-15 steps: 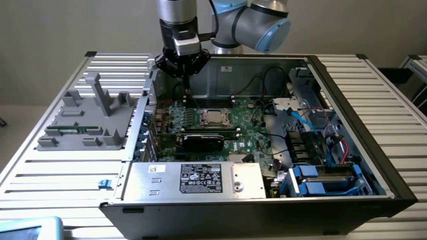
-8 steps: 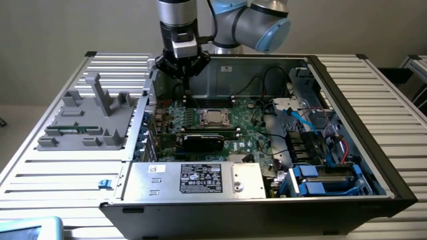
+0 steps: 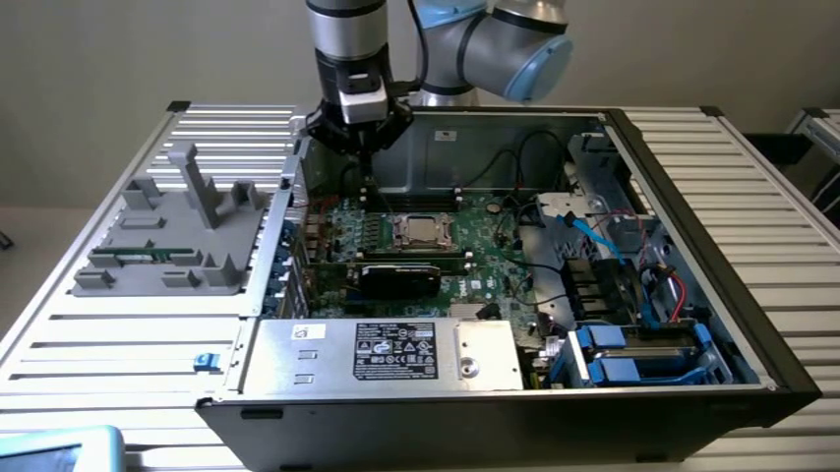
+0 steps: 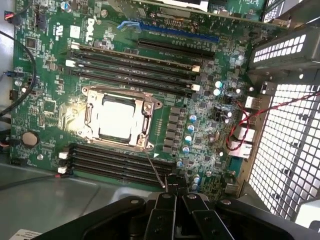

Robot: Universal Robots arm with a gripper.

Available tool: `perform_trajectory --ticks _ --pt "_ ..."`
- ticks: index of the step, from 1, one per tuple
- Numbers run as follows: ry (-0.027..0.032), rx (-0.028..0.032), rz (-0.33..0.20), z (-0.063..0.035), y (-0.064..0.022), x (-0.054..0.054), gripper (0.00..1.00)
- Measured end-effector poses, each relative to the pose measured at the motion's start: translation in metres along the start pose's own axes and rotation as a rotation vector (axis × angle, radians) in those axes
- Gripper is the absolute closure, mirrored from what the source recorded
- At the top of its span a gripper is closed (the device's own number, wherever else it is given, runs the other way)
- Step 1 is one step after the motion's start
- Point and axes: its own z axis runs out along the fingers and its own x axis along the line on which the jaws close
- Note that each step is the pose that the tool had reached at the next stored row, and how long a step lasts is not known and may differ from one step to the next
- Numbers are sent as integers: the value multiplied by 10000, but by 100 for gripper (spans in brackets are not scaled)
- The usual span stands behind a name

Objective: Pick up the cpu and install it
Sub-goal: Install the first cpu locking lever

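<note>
One cpu (image 4: 117, 118) sat in the socket (image 4: 89, 96); your end effector (image 4: 175, 192) hung closed, holding nothing, over the motherboard (image 4: 45, 60) at its far edge.

The top of the cpu (image 4: 117, 120) is washed out by glare; no markings can be read. The arm (image 3: 348, 29) is cut off at the exterior view's upper edge, a teal object (image 3: 53, 452) at its lower corner.
</note>
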Motion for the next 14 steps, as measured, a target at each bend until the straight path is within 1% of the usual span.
perform_trajectory --ticks 1,4,6,10,14 --pt "-6 32 4 9 4 -1 89" --pt "-14 168 18 33 11 -3 89" --pt "-23 242 31 50 15 -4 89" --pt "-72 320 64 88 26 -7 89" --pt "-94 390 115 133 34 -9 89"
